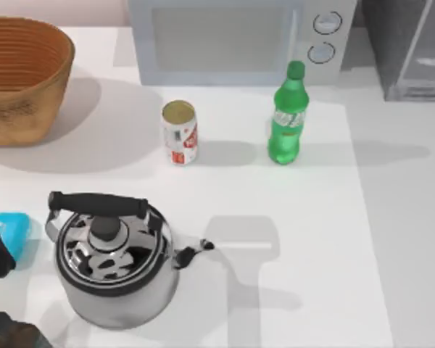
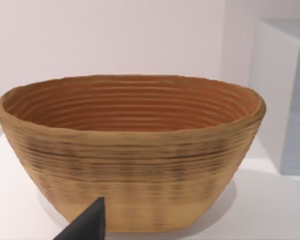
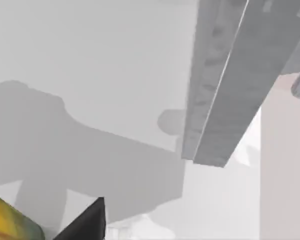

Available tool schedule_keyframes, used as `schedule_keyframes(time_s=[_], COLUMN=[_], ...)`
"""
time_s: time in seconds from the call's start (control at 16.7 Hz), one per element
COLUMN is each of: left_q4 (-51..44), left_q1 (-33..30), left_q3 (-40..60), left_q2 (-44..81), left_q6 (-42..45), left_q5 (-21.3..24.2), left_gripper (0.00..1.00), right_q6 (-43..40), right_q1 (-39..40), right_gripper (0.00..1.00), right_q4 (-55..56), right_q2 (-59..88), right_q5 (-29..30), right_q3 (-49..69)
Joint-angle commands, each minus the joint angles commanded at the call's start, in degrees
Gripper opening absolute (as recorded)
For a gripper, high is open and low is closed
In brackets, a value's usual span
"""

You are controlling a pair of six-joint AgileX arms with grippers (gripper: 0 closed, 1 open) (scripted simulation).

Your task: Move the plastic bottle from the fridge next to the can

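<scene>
White tabletop [image 1: 312,239]: slim translucent green plastic bottle [image 1: 286,116] upright at 3 o'clock of white red-marked can [image 1: 180,133]; both claws' state unclear.

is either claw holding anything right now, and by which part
Nothing looks held: the plastic bottle stands free on the table to the right of the can. Whether either claw is open cannot be told.

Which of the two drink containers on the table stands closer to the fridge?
The green plastic bottle; it stands to the right of the white-and-red can, toward the dark grey fridge at the top right corner.
</scene>
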Motion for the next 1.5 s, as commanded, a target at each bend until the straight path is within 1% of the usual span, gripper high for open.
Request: schedule_keyframes(time_s=[0.18, 0.3, 0.42, 0.72, 0.84, 0.96, 1.14, 1.26, 1.5], left_q4=[0.0, 0.0, 0.0, 0.0, 0.0, 0.0, 0.0, 0.0, 0.0], left_q1=[0.0, 0.0, 0.0, 0.0, 0.0, 0.0, 0.0, 0.0, 0.0], left_q3=[0.0, 0.0, 0.0, 0.0, 0.0, 0.0, 0.0, 0.0, 0.0], left_q2=[0.0, 0.0, 0.0, 0.0, 0.0, 0.0, 0.0, 0.0, 0.0], left_q6=[0.0, 0.0, 0.0, 0.0, 0.0, 0.0, 0.0, 0.0, 0.0], left_q5=[0.0, 0.0, 0.0, 0.0, 0.0, 0.0, 0.0, 0.0, 0.0], left_gripper=[1.00, 1.00, 1.00, 1.00, 1.00, 1.00, 1.00, 1.00, 1.00], right_q6=[-8.7, -11.5, -12.3, -12.2, -10.3, -6.2, 4.6, 14.3, 36.1], right_q1=[-8.8, -12.0, -13.1, -12.8, -11.5, -8.6, -2.1, 3.3, 15.7], right_gripper=[1.00, 1.00, 1.00, 1.00, 1.00, 1.00, 1.00, 1.00, 1.00], right_q4=[-0.5, -0.8, -1.1, -1.0, 0.5, 4.0, 13.0, 20.5, 37.7], right_q2=[10.3, 14.2, 15.8, 15.7, 15.9, 16.3, 16.9, 17.2, 17.6], right_q5=[-3.7, -5.1, -5.7, -5.6, -5.4, -4.8, -3.3, -1.9, 1.2], right_q3=[3.0, 4.2, 4.8, 4.6, 4.5, 4.3, 4.0, 3.8, 3.5])
